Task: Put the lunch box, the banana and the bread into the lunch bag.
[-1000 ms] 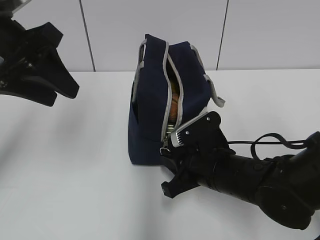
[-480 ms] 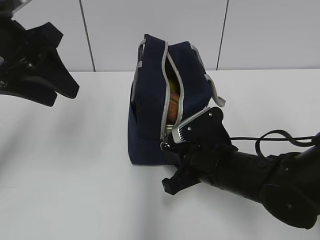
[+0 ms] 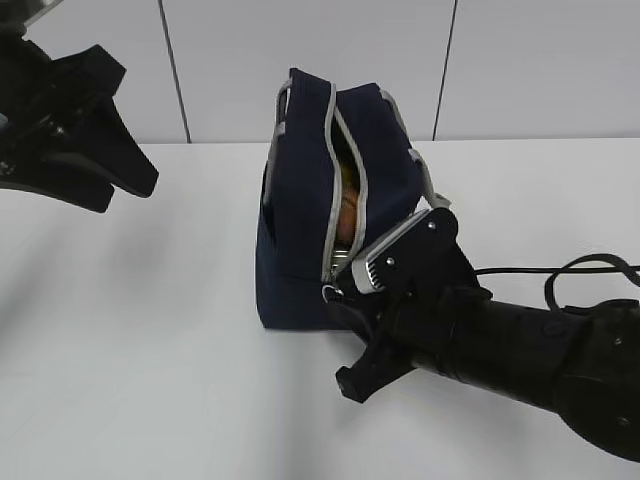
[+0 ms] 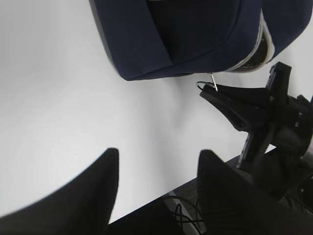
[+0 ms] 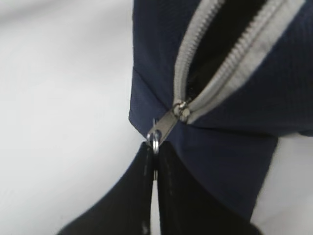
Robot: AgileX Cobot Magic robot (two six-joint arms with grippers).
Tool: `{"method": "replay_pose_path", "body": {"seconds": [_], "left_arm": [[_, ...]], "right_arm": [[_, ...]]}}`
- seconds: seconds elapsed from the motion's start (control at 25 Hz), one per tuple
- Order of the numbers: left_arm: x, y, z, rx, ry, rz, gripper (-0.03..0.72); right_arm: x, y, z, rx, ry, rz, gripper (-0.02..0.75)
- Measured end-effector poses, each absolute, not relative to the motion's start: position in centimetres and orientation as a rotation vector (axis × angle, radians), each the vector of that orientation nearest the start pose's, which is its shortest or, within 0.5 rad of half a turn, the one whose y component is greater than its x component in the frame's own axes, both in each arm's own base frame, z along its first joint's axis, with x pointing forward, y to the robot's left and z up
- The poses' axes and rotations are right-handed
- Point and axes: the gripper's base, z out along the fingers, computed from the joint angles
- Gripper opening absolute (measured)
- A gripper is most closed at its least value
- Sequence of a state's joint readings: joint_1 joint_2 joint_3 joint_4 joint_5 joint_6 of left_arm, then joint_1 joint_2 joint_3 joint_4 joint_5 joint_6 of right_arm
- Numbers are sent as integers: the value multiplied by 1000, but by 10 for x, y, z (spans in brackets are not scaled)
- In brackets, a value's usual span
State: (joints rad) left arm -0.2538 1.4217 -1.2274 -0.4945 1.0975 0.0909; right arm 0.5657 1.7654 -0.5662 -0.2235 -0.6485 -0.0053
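Note:
The navy lunch bag [image 3: 300,210] stands mid-table with its grey zipper [image 3: 330,200] open along the top and front. Through the gap I see the golden-brown bread [image 3: 346,215] and a bit of the yellow banana [image 3: 346,176] above it. The lunch box is hidden. My right gripper [image 3: 332,296] is at the bag's lower front corner, shut on the zipper's ring pull [image 5: 154,141], just below the slider [image 5: 181,110]. My left gripper [image 3: 128,192] hangs open and empty high at the far left. In the left wrist view it [image 4: 156,169] is above bare table, away from the bag [image 4: 166,39].
The white table [image 3: 150,330] meets a white panelled wall [image 3: 540,70] behind the bag. The right arm and its cable [image 3: 590,270] lie across the front right. The table's front edge and some cables [image 4: 181,213] show in the left wrist view.
My right arm has risen slightly, and its gripper has closed on the ring pull. The bag and the left arm have not visibly moved.

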Motion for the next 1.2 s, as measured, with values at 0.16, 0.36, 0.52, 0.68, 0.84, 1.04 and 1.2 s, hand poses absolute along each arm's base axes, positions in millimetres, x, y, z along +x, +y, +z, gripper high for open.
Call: {"method": "replay_pose_path", "body": {"seconds": [0.16,0.36,0.52,0.68,0.84,1.04,1.2], "left_arm": [[263,-108,328,272,2722,-710,370],[263,-109,328,269,2720,-722,370],[262,-109,329,267,2718,-738,370],[262,-110,329,269,2718,-740,370],[262,-110,329,273,2717,-740,370],[262,-110,328,275,2719,-740,370],[262,-110,328,278,2719,-739,370]], "right_arm": [[244,170,136,-848,1897,369,-16],[243,168,133,-870,1921,353,-16],[252,160,135,-839,1922,329,-16],[252,159,135,-887,1904,342,-16],[248,164,139,-968,1835,378,-16],[250,159,155,-974,1750,376,-16],[256,152,163,-984,1705,361,-16]]}}
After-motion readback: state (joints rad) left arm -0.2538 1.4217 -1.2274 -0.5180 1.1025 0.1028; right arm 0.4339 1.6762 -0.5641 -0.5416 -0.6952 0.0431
